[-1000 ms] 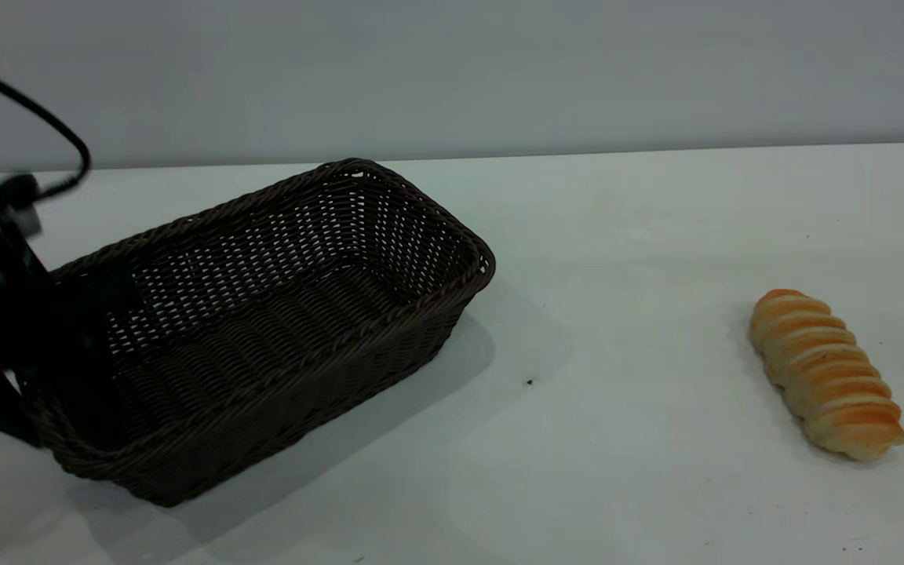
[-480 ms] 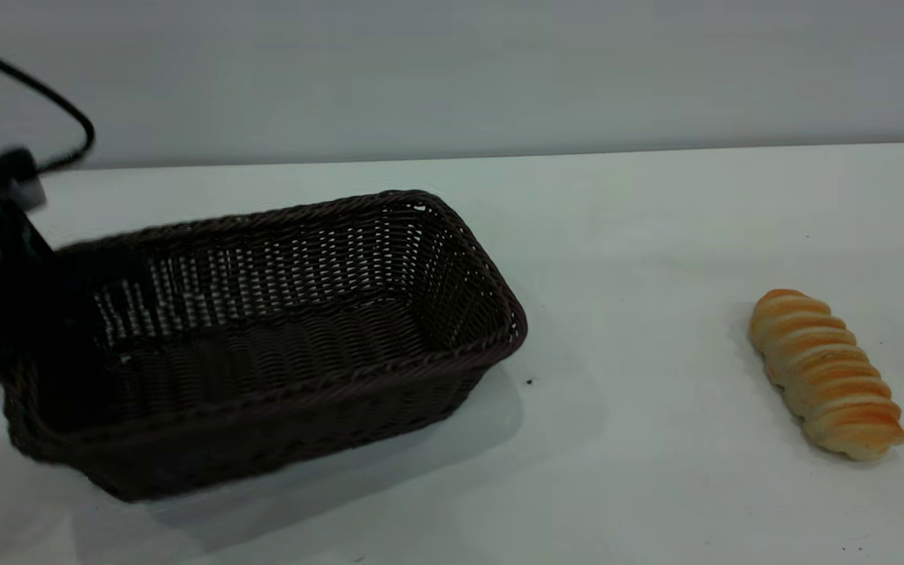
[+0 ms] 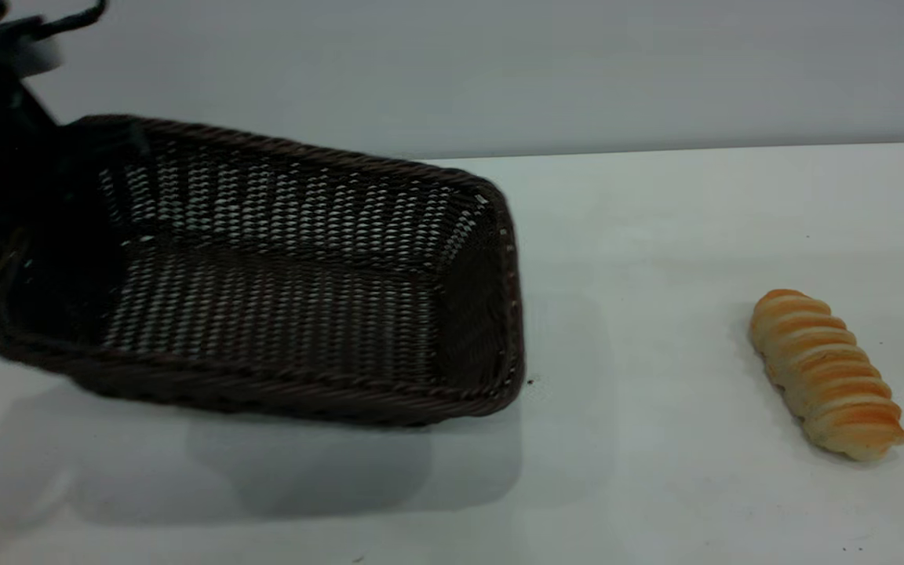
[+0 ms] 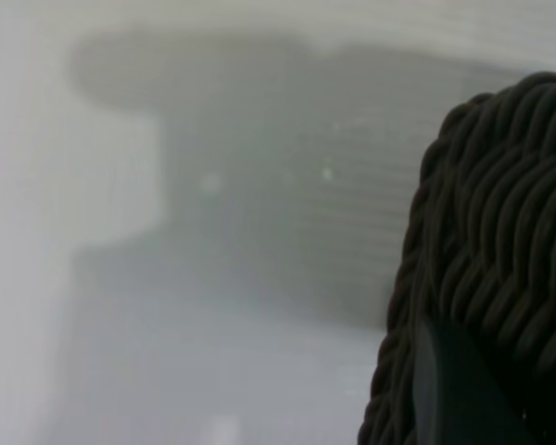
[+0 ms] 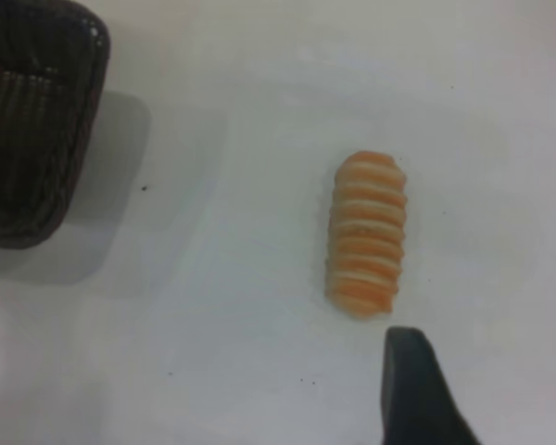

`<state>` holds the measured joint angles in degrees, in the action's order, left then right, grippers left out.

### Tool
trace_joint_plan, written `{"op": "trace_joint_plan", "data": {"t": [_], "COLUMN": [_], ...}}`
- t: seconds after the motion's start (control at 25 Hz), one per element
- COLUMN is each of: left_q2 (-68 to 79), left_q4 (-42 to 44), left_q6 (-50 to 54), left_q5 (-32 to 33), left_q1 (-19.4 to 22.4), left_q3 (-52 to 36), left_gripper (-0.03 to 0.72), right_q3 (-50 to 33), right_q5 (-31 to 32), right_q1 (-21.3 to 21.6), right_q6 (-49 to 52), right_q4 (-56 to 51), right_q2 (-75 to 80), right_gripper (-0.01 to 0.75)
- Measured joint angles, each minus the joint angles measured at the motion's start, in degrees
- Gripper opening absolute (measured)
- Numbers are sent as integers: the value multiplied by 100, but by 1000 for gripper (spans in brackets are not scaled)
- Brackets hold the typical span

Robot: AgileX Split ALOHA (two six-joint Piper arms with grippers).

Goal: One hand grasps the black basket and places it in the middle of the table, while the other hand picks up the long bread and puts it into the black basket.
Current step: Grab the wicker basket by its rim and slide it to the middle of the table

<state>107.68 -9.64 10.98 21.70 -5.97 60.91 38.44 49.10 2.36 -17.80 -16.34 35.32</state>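
The black basket (image 3: 264,275) is tipping much further than a moment ago: its left end is now lifting high while its right end is staying low by the table (image 3: 656,486), and its open inside is now facing the camera. I am holding it at that raised left end with my left gripper (image 3: 67,169), fingers clamped on the braided rim (image 4: 486,278); most of that arm is running off the left edge and is dark and hard to make out. The basket is dark brown-black wicker with openwork sides. Well to its right the long bread (image 3: 825,375), golden-orange with pale ridges, is lying unmoved. My right gripper (image 5: 486,389) is hovering high above the table, fingers apart, only one finger (image 5: 417,394) showing clearly
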Motion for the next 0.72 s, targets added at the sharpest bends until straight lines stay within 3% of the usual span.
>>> {"op": "trace_joint_plan", "data": {"t": [0.36,0.72], "left_q2": [1102,1885], "left_q4": [-170,-194], "left_q6": [30,477], "left_q5": [452,389], "left_q1": [-715,-739], "left_q3": [1174,1224], "left_gripper": [273,272], "right_q3": [0,0], "right_q5": [40,169], "right_q1": [0,0], "right_q6": [-6,-6], "right_q4": [0,0], "right_q2": [0,0], "right_gripper": [373,373]}}
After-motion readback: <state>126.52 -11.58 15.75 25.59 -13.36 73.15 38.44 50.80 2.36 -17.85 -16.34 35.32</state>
